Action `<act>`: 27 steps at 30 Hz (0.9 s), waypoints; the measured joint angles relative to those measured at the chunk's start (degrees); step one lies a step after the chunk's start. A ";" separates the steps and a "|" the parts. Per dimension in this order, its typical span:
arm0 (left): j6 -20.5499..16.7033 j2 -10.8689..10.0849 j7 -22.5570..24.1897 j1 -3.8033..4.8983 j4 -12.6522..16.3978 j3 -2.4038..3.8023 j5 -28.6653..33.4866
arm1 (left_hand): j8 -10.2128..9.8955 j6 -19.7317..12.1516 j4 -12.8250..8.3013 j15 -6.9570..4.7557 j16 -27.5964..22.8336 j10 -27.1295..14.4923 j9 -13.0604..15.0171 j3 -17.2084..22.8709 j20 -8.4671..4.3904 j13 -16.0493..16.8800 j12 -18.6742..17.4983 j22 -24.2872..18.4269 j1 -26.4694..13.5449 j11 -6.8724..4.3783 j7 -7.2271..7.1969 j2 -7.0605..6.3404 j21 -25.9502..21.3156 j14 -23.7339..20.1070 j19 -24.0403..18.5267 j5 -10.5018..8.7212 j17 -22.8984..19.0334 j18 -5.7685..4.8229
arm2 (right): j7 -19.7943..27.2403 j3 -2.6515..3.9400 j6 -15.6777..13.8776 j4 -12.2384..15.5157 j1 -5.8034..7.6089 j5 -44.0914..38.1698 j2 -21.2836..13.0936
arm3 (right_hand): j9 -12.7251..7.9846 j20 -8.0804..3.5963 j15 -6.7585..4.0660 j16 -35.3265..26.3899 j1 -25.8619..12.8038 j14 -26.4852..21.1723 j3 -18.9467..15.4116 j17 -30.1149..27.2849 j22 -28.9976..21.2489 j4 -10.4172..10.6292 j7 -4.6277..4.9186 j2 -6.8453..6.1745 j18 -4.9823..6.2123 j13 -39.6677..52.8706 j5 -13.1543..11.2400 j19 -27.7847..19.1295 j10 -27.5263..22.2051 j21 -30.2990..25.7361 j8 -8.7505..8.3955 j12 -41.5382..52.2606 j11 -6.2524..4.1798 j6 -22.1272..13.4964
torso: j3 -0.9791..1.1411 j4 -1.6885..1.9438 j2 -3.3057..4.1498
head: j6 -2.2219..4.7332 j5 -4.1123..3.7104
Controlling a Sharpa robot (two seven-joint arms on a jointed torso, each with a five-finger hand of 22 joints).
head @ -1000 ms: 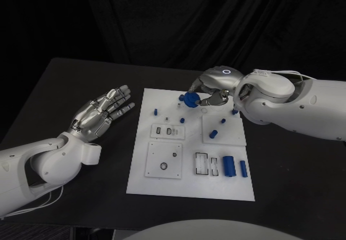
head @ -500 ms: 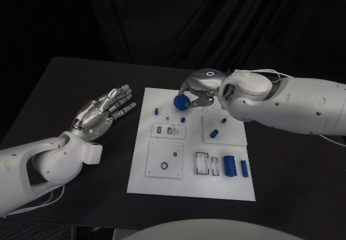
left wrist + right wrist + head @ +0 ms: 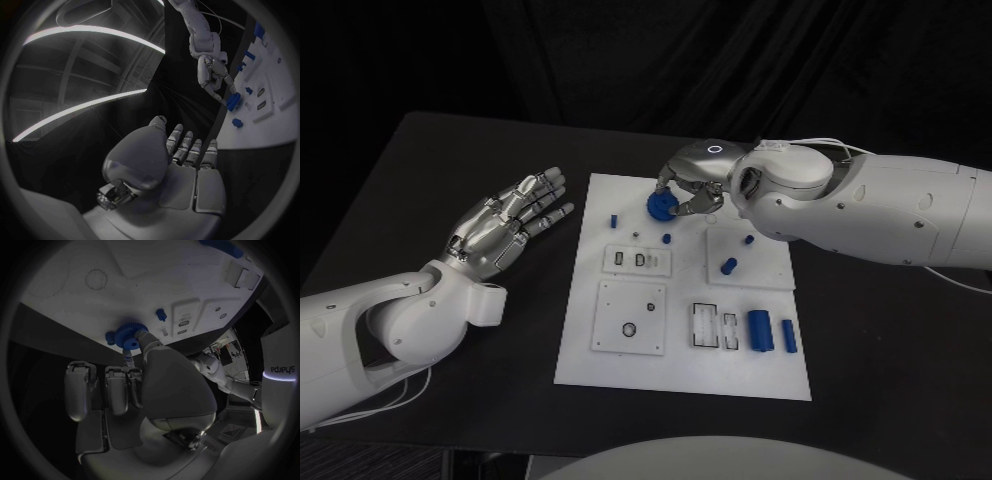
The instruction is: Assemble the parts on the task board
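Gear (image 3: pixel 659 206) pinched in the right hand (image 3: pixel 689 188) has slid across the far end of the board (image 3: pixel 678 370) and now barely drifts, so seating looks close. Just below it stands a small peg (image 3: pixel 666 239). Left hand (image 3: pixel 502 226) waits flat, fingers spread, holding nothing.

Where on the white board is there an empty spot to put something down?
The near strip of the task board, in front of the two long blue parts, is bare. The far right corner beyond the raised plate holds a blue part. It is crowded at the far middle, where the right hand holds the blue gear above small pegs.
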 measured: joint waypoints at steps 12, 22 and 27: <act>0.10 0.15 0.00 0.00 -0.21 0.00 0.00 | 0.00 0.00 0.00 0.00 0.00 0.00 0.00 0.00 0.00 0.00 0.00 -0.01 0.00 0.00 0.00 0.00 0.00 0.00 0.00 0.00 0.00 0.00 | -0.11 -0.09 0.83 -0.07 -0.19 -0.01 0.30 | 8.64 -0.19 0.00 0.00 -0.58 0.00 1.81 0.00 -0.01 0.09 -1.30 -1.05 0.01 0.00 -2.88 -1.04 -0.16 -1.88 -9.11 0.00 -0.17 -13.26 | -0.01 -0.04 -0.03 | 0.06 0.00; 0.20 0.34 0.00 0.00 -0.48 0.00 0.00 | 0.00 0.00 0.00 0.00 0.00 0.00 0.00 0.00 0.00 0.00 0.00 -0.01 0.00 0.00 0.00 0.00 0.00 0.00 0.00 0.00 -0.01 0.00 | -0.28 -0.08 1.62 -0.13 -0.20 -0.02 0.30 | 6.69 -0.70 -0.16 0.00 -0.81 -0.17 1.80 0.00 -0.01 0.08 -1.73 -1.27 0.00 0.00 -5.55 -1.55 -0.03 -2.78 -9.32 0.00 -0.46 -15.67 | 0.04 -0.12 -0.07 | -0.13 0.07; 0.27 0.37 0.00 0.00 -0.63 0.00 0.00 | 0.00 0.00 0.00 0.21 -0.01 -0.23 -0.01 0.00 0.00 -0.01 0.00 -0.01 0.00 0.21 0.00 0.00 0.00 -0.21 0.00 0.00 -0.01 0.00 | -0.30 -0.08 1.64 -0.12 -0.20 -0.02 0.09 | 7.50 -0.50 -0.16 0.00 -0.81 -0.17 1.80 0.00 -0.01 0.08 -1.36 -1.27 0.00 0.00 -5.77 -1.75 -0.03 -3.09 -8.38 0.00 -0.46 -10.96 | 0.05 -0.08 -0.06 | -0.13 0.06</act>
